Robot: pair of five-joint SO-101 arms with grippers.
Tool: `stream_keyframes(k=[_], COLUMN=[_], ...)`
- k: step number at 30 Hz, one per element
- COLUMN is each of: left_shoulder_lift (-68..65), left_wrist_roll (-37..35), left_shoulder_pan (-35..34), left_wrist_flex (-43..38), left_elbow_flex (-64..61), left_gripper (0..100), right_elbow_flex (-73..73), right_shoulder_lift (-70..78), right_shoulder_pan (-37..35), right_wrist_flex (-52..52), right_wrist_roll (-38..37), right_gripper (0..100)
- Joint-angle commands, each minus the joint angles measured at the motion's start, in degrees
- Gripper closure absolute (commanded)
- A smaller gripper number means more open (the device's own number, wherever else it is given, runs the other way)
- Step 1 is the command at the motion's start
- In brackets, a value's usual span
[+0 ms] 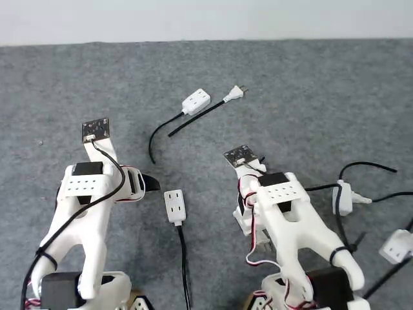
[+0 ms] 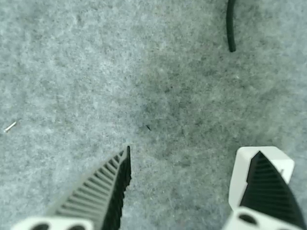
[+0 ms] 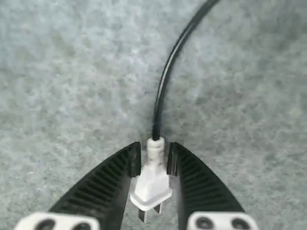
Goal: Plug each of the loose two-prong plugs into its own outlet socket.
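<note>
**Visitor:** What condition is the surface in?

**Onlooker:** The worktop (image 1: 310,84) is covered edge to edge in grey felt, which lies flat and slightly fuzzy. A plain white wall (image 1: 206,19) runs along its far side.

**Visitor:** And the arms?

**Onlooker:** Two white arms stand at the near edge. The left arm (image 1: 84,200) and right arm (image 1: 284,206) are side by side and well apart.

**Visitor:** How is the left gripper?

**Onlooker:** The left gripper (image 2: 192,153) hangs low over bare felt. Its fingers (image 2: 105,187) are spread apart with nothing between them. A loose black cord end (image 2: 230,28) lies farther off.

**Visitor:** The right one?

**Onlooker:** The right gripper (image 3: 154,146) is clamped on the neck of a white two-prong plug (image 3: 151,187). The prongs point back toward the wrist. Its black cord (image 3: 168,81) curves away across the felt.

**Visitor:** Where are the sockets?

**Onlooker:** The near socket (image 1: 175,206) is white and lies flat between the arms, just beside the left arm's fingertip. Its cord trails to the near edge. The far socket (image 1: 196,101) lies toward the wall. A second plug (image 1: 233,94) sits just beside it on the felt, not inserted.

**Visitor:** Anything else?

**Onlooker:** There are two more white cord fittings to the right of the right arm, one nearer the arm (image 1: 342,197) and one at the edge (image 1: 395,245). I cannot tell what kind they are.
</note>
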State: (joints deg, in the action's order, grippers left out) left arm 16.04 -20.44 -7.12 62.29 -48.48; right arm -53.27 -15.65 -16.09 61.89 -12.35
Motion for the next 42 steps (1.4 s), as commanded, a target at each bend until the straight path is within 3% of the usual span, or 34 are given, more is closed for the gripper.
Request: stream_keyframes(k=[1,6,13,27,34,42], left_shoulder_lift=[1.23,1.23,1.23,1.23,1.23,1.23], left_wrist_roll=[0.62,0.62,0.62,0.62,0.62,0.62], left_shoulder_pan=[0.0,0.0,0.0,0.0,0.0,0.0], left_wrist_flex=[-0.88,-0.88,-0.88,-0.88,-0.88,-0.88], left_elbow_flex=[0.57,0.57,0.57,0.48,0.48,0.48], left_gripper=[64,64,64,64,64,64], right_elbow_flex=[0.18,0.18,0.35,1.67,14.07,13.54], right_shoulder_lift=[-1.36,-1.36,-1.45,3.03,19.3,18.51], right_shoulder_pan=[0.84,0.84,1.1,0.66,1.19,2.86], right_wrist_flex=[-0.66,-0.84,-0.31,-0.75,5.49,4.62], right_wrist_roll=[0.62,0.53,0.53,0.44,0.79,2.73], right_gripper=[89.8,93.8,82.6,96.4,96.5,99.1])
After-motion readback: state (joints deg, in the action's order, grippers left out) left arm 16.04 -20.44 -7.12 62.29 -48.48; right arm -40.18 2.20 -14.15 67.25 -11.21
